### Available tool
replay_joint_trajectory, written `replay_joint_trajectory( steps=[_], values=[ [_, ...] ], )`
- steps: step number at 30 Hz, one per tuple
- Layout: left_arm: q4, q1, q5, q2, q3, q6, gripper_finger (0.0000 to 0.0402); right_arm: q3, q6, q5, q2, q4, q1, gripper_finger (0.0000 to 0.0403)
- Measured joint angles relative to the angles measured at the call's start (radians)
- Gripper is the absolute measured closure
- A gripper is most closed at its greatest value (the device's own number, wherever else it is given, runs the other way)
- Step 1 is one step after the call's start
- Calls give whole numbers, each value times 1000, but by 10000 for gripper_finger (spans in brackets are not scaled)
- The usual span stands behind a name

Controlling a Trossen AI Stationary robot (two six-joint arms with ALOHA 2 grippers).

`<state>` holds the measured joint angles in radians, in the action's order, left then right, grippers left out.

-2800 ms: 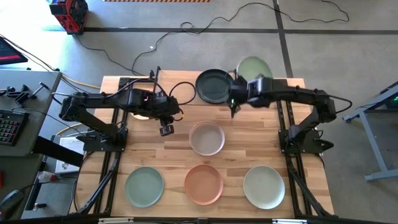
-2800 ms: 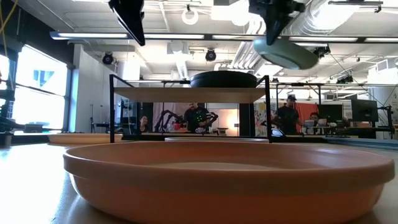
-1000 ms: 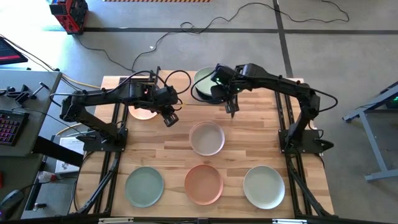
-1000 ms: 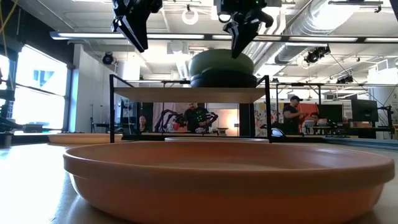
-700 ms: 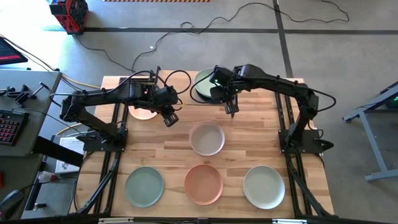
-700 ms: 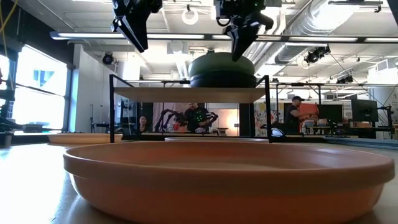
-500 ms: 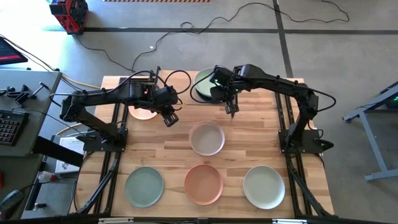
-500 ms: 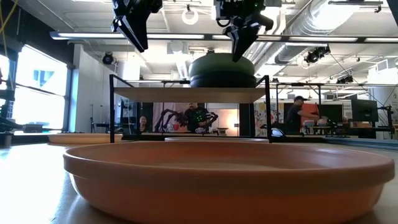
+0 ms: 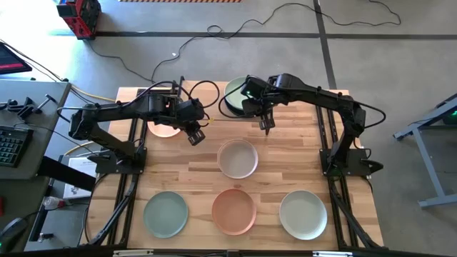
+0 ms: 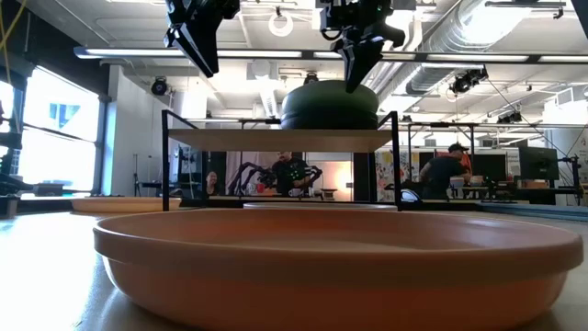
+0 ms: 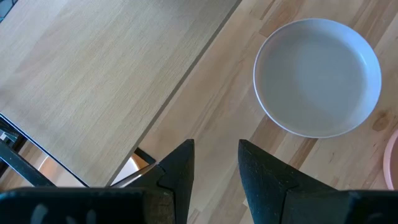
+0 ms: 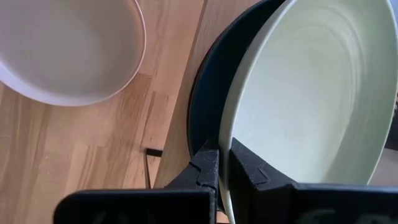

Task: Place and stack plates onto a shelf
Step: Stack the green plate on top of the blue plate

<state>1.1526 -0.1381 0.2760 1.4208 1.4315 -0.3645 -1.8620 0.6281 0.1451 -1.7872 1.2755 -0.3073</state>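
Note:
A pale green plate (image 12: 311, 93) lies on a black plate (image 12: 208, 93) on the right part of the shelf (image 10: 276, 140). My right gripper (image 12: 224, 168) stands over them (image 9: 260, 116) and is shut on the green plate. My left gripper (image 11: 214, 162) hangs open and empty above the shelf's near edge (image 9: 194, 135), left of the stack. On the table near the shelf sits a whitish plate (image 9: 237, 158). A sage green plate (image 9: 166, 214), a terracotta plate (image 9: 233, 211) and a pale plate (image 9: 303, 214) stand in the near row. My right gripper pinches the pale green plate's rim (image 12: 225, 140) between its two fingers, one inside the plate and one outside. The fingers (image 10: 356, 64) come from above, pointing steeply down. The plate rests in the black plate on the shelf.
A peach plate (image 9: 164, 129) shows under my left arm at the shelf's left end. The shelf's thin black legs (image 10: 166, 161) stand at its corners. The shelf's left half (image 11: 93, 74) is bare board. People move in the room behind the table.
The pale green plate has sunk lower onto the black plate and lies flatter than a few seconds ago, with my right gripper shut on its rim throughout.

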Motion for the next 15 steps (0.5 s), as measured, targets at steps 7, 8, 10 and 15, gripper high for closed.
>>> replay_joint_trajectory(
  steps=[7,8,10,15],
  values=[
    [0,0,0,0,0,-1,289,0,-18,3,0,12,0,402],
    [0,0,0,0,0,-1,289,0,-18,3,-1,16,0,402],
    [0,0,0,0,0,-1,289,0,-23,3,-1,7,0,402],
    [0,0,0,0,0,-1,289,0,-22,2,-1,-7,0,401]
  ],
)
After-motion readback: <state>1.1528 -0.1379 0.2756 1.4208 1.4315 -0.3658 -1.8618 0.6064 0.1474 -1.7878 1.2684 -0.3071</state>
